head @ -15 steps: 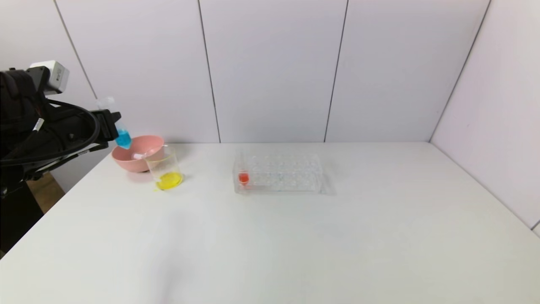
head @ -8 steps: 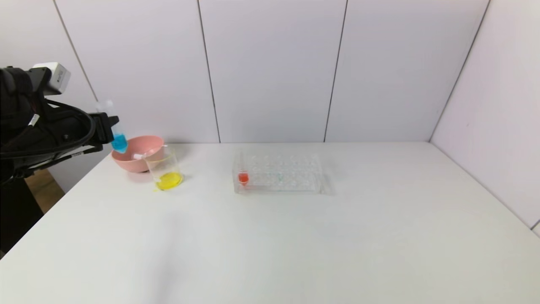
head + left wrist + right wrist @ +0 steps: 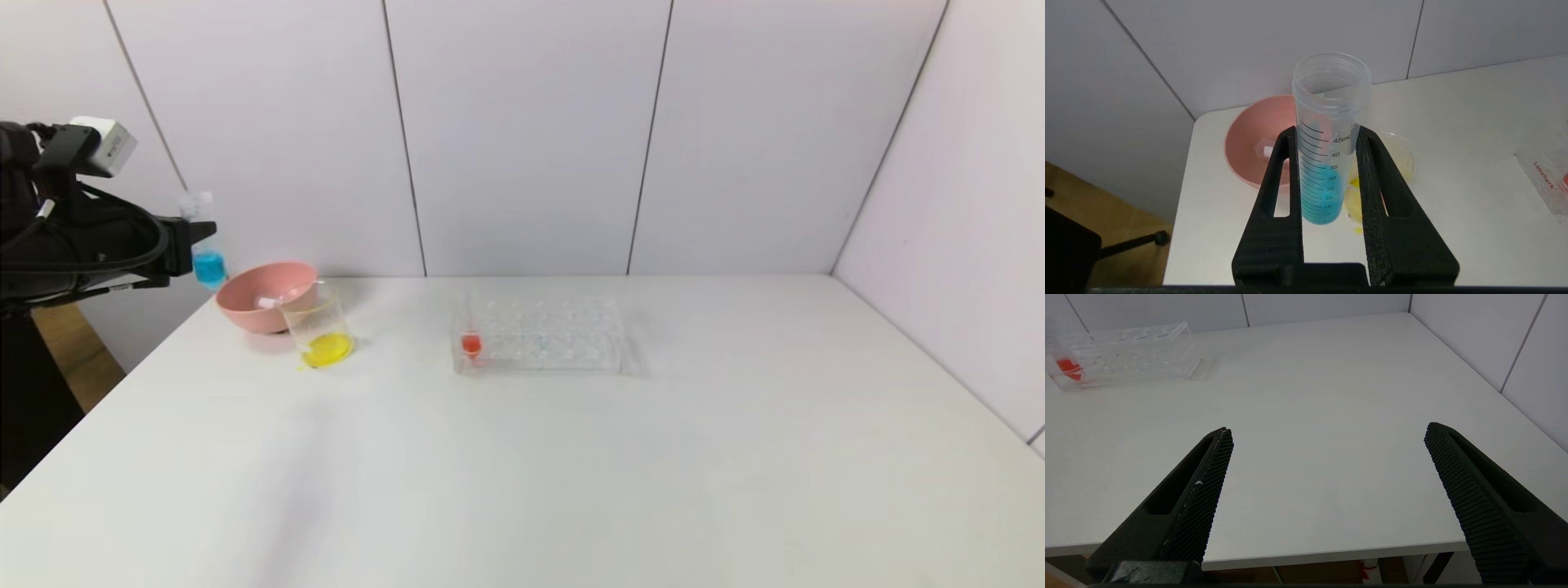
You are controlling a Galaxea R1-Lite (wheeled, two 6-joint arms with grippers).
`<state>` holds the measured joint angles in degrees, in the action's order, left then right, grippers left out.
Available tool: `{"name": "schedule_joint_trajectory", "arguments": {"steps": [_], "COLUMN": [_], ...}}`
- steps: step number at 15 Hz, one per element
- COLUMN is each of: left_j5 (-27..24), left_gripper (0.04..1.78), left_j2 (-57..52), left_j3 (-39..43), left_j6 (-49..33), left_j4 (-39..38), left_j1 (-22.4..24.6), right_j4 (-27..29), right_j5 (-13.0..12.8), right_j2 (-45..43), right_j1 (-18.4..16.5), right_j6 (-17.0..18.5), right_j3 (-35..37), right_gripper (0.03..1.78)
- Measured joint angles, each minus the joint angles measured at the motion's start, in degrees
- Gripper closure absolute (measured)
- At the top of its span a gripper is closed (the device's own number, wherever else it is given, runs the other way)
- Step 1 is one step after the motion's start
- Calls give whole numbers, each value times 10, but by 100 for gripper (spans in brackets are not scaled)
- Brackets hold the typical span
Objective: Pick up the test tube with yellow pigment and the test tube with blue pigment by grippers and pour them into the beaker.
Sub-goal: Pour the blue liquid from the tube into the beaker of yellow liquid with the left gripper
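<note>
Pale wall panels stand behind a white bench (image 3: 571,457) that carries one pink bowl (image 3: 253,314), one beaker (image 3: 320,328) holding yellow liquid just in front of it, and one clear rack (image 3: 539,335) with a single red-orange tube (image 3: 471,343).

At the bench's far left corner, the left end effector (image 3: 1327,171) is clamped on the one blue tube (image 3: 1325,163), held upright and uncapped beyond the bowl's left side, short of the beaker. The right end effector (image 3: 1327,473) hangs spread wide over the bench's near edge, gripping nothing.

No yellow tube shows for certain; something pale lies in the bowl, too unclear to name.

Risks, as I judge them: the tube is offset from the beaker, so tipping here would spill blue into the bowl or onto the bench. Its smooth wall could also slip between the fingers when tilted, and a sweeping arm might knock the light beaker over.
</note>
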<state>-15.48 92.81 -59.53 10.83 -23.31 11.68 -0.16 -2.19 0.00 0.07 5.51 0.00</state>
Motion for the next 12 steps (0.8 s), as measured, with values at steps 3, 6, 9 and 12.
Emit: {"name": "schedule_joint_trajectory", "arguments": {"steps": [3,6,9,12], "left_j5": [-37,-84,-118,-125], "left_gripper": [140,140,140,140], "left_j2": [34,61,82,96], "left_j3": [-48,-104,-164,-196], "left_j6": [54,124,206,285], "left_j4": [35,102,182,244], "left_j1": [14,27,40,50], "right_j4": [0,0,0,0], "right_j5": [0,0,0,0], "right_j2": [0,0,0,0], "right_j1": [0,0,0,0], "right_j6": [0,0,0,0], "right_j3": [0,0,0,0], "right_gripper": [10,10,10,10]}}
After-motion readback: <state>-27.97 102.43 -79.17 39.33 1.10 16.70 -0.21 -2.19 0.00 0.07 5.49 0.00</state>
